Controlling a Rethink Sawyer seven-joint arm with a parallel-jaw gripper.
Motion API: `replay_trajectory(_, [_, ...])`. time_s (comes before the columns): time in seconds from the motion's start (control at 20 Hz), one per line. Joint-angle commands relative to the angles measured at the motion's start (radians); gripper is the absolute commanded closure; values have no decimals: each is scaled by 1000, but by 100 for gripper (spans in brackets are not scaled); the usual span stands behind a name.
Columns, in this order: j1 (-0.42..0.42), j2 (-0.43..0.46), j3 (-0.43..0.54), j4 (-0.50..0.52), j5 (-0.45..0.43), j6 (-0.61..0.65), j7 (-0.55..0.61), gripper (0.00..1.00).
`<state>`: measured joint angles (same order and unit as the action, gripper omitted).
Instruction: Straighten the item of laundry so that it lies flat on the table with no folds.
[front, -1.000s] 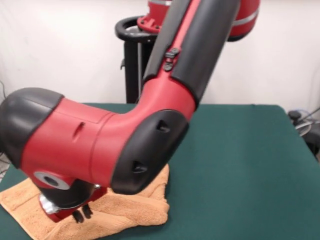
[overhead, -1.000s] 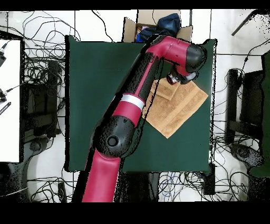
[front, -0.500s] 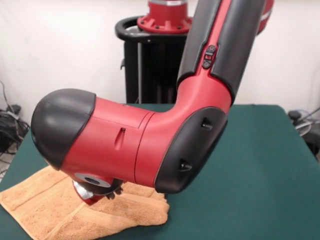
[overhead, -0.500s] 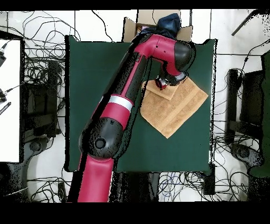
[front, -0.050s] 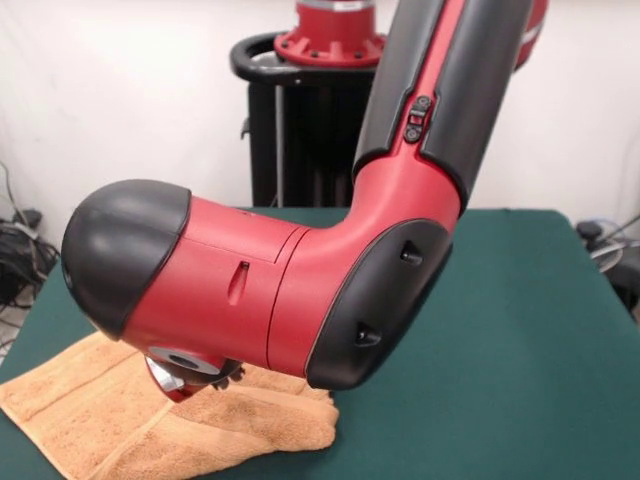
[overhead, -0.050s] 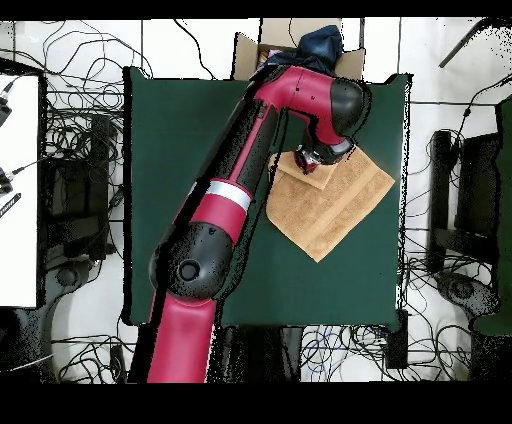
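Claw (overhead, -0.050s: 310, 158) grip unclear, low over folded orange towel (front, -0.050s: 110, 430) on green table (front, -0.050s: 500, 350); no legible writing.

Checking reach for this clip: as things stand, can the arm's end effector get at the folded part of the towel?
Probably yes. The end effector sits right over the towel at its doubled-over corner, with nothing between them. Whether it touches the cloth is hidden by the arm.

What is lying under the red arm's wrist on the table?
The peach towel lies there on the green table, with a thick fold along one edge. The arm covers part of it and hides the tool.
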<state>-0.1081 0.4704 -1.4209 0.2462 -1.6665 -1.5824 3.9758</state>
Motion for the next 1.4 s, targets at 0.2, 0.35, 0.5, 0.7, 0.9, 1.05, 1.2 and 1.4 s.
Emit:
replay_trajectory(0.2, [8,97,-28,88,-15,117,210,100])
replay_trajectory(0.35, [10,110,-24,89,-12,138,217,100])
replay_trajectory(0.5, [14,107,-21,87,0,161,220,100])
replay_trajectory(0.7, [23,105,-3,86,27,183,226,100])
replay_trajectory(0.9, [35,100,-9,104,26,215,213,100])
replay_trajectory(1.05, [42,97,-9,112,26,226,207,100])
replay_trajectory(1.2, [47,90,-9,117,27,242,204,100])
replay_trajectory(1.4, [54,77,-12,127,30,287,192,100])
